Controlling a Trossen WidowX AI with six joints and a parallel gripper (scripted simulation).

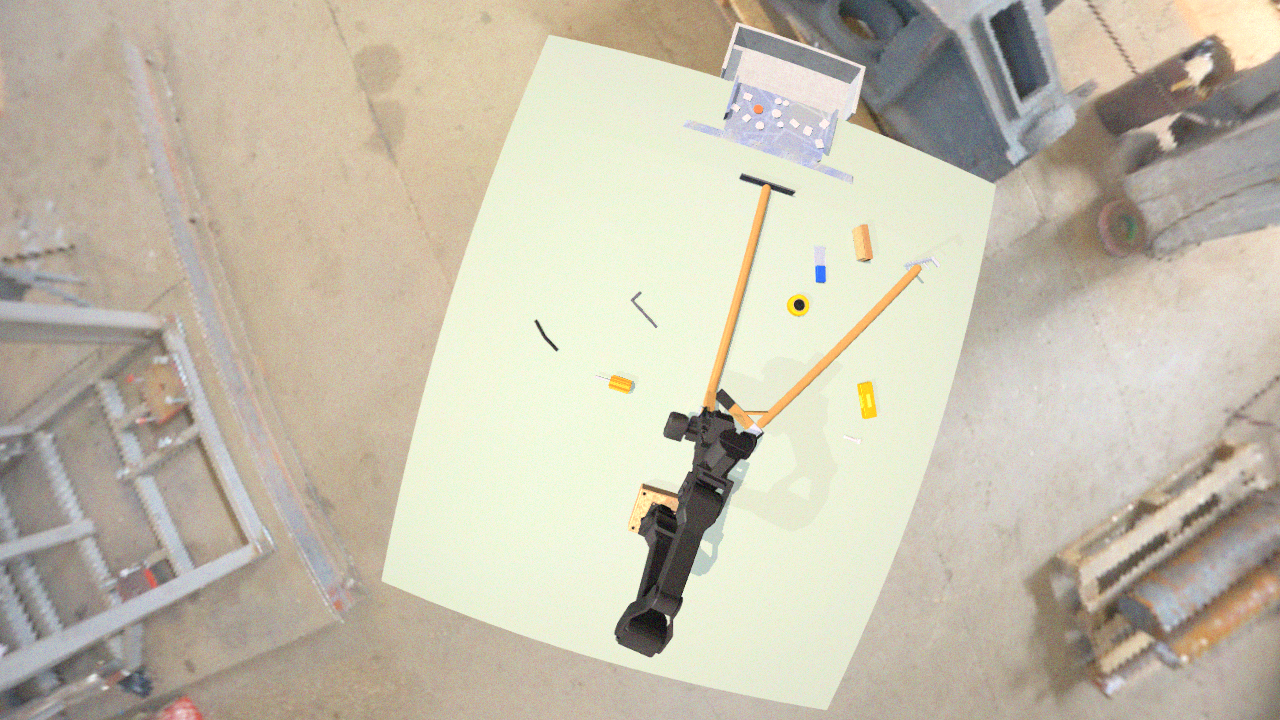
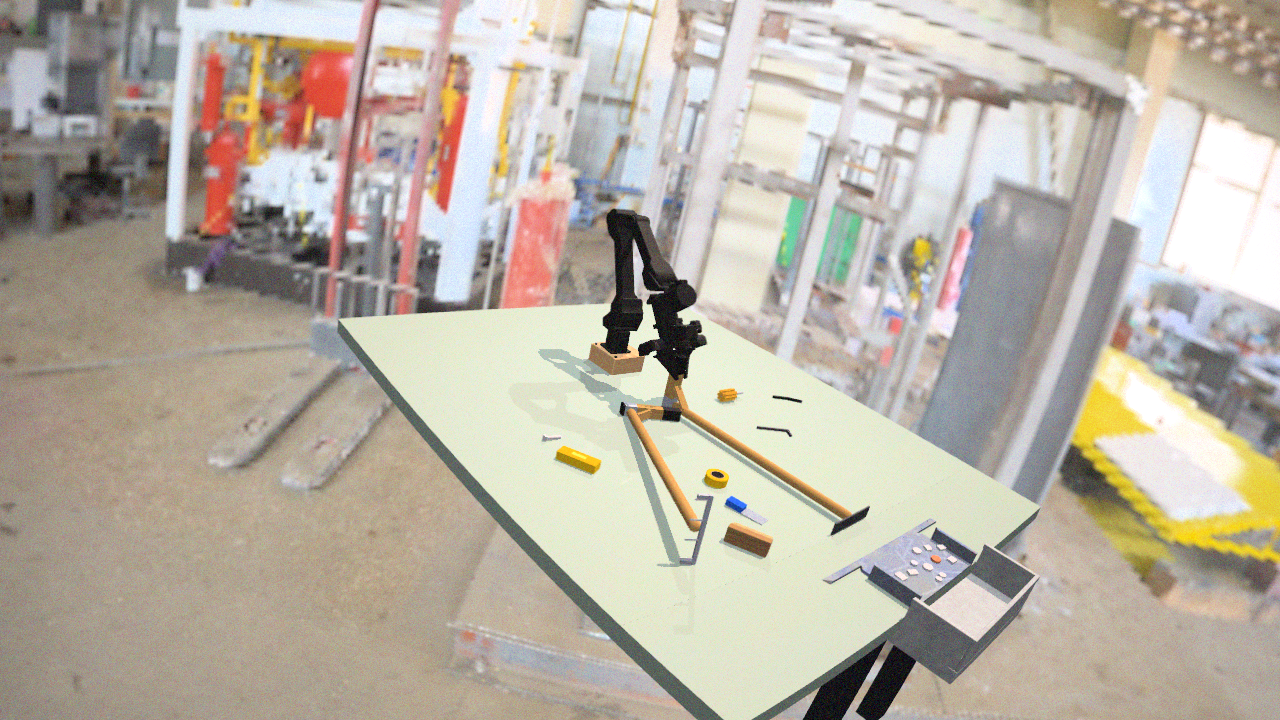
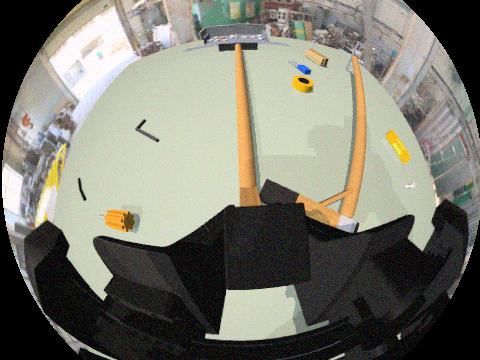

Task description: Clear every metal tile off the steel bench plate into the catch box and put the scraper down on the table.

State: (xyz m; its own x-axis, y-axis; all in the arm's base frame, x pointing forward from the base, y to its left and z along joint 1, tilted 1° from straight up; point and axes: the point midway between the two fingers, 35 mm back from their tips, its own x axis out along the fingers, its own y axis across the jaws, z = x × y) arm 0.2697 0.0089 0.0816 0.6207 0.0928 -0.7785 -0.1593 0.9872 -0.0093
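Note:
My gripper point(image 1: 713, 420) point(image 2: 675, 376) point(image 3: 254, 210) is shut on the upright grip of the long scraper point(image 1: 740, 291) point(image 2: 768, 465) point(image 3: 243, 120). Its orange handle reaches toward the plate. Its black blade point(image 1: 751, 180) point(image 2: 850, 521) point(image 3: 250, 46) is just short of the plate's near edge; whether it touches the table is unclear. The steel bench plate point(image 1: 787, 148) point(image 2: 886, 563) carries several small pale tiles point(image 1: 793, 122) and one orange tile point(image 1: 758, 109) point(image 2: 935, 558). The grey catch box point(image 1: 796, 53) point(image 2: 948, 640) adjoins the plate's far end; no tiles show in its visible interior.
A second orange-handled tool point(image 1: 841, 344) point(image 2: 662, 470) point(image 3: 360, 125) with a metal head lies right of the scraper, its grip near my gripper. A tape roll point(image 1: 789, 305), blue-handled knife point(image 1: 820, 273), wooden block point(image 1: 861, 242) and yellow block point(image 1: 866, 400) lie right; a screwdriver point(image 1: 621, 384) and hex key point(image 1: 646, 314) lie left.

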